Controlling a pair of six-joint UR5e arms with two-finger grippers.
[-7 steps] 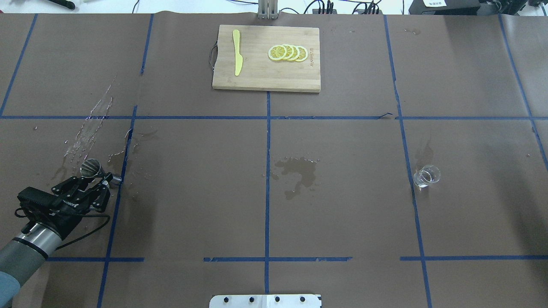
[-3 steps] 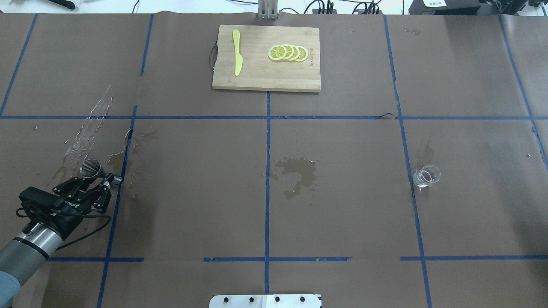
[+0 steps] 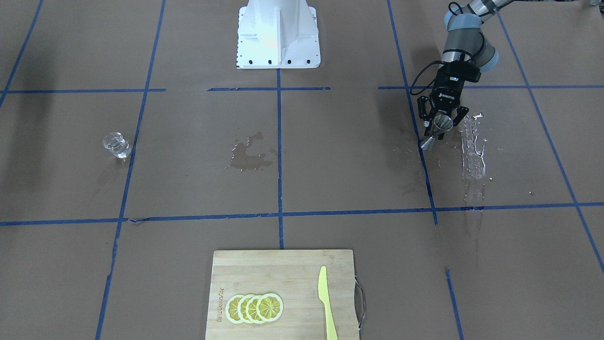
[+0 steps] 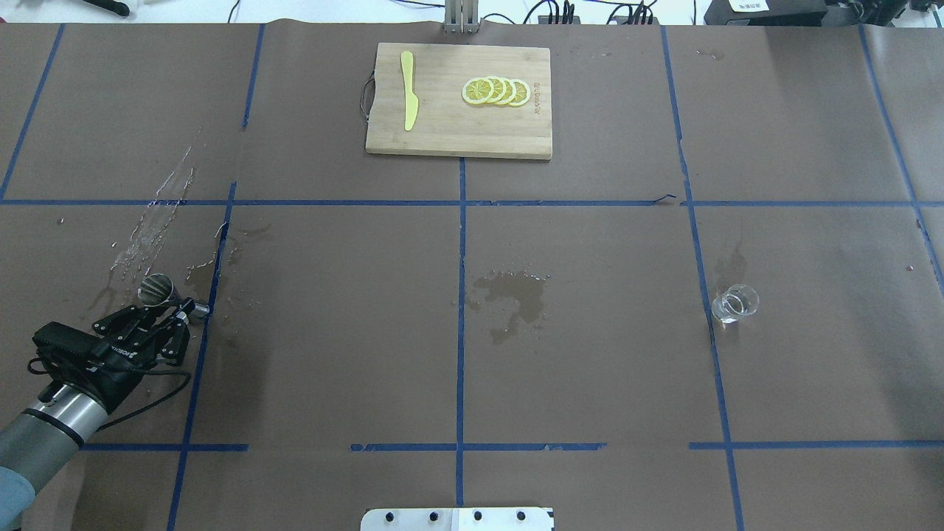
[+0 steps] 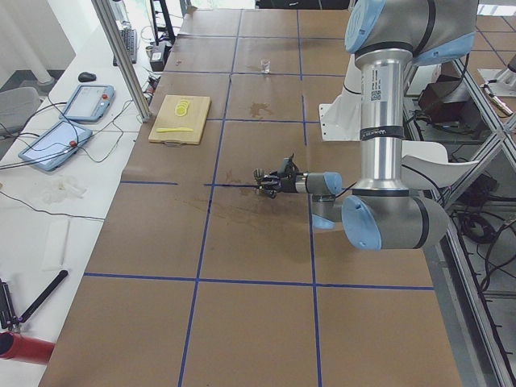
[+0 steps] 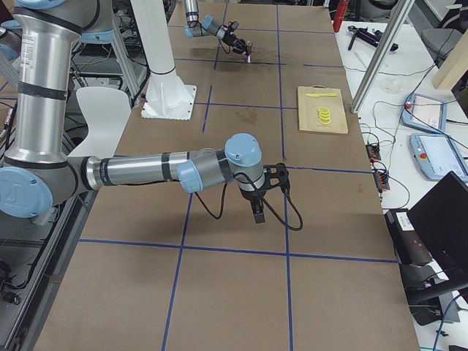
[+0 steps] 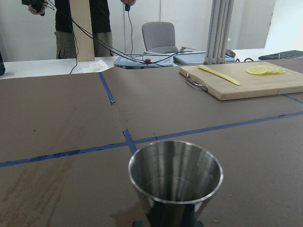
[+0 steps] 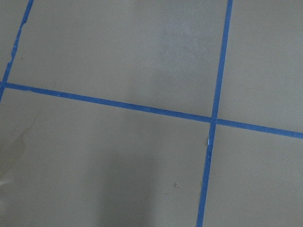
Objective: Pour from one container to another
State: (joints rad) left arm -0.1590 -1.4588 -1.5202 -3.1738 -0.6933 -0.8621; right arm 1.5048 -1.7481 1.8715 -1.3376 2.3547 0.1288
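Observation:
The steel jigger (image 4: 158,290) is at the table's left side, tilted, with my left gripper (image 4: 175,304) closing on its narrow waist. From across the table the jigger (image 3: 437,131) sits between the black fingers, its lower cone close to the paper. The left wrist view looks into the jigger's open cup (image 7: 175,175). The clear glass cup (image 4: 734,303) stands alone far to the right, also seen from the front as the glass cup (image 3: 116,145). My right gripper (image 6: 258,212) shows only in the exterior left and right views, low over bare paper; whether it is open or shut I cannot tell.
A wooden cutting board (image 4: 442,129) at the far middle carries lemon slices (image 4: 495,91) and a yellow knife (image 4: 408,90). A wet stain (image 4: 512,291) marks the table's centre and water splashes (image 4: 151,228) lie beyond the jigger. The robot base (image 3: 277,33) stands at the near edge.

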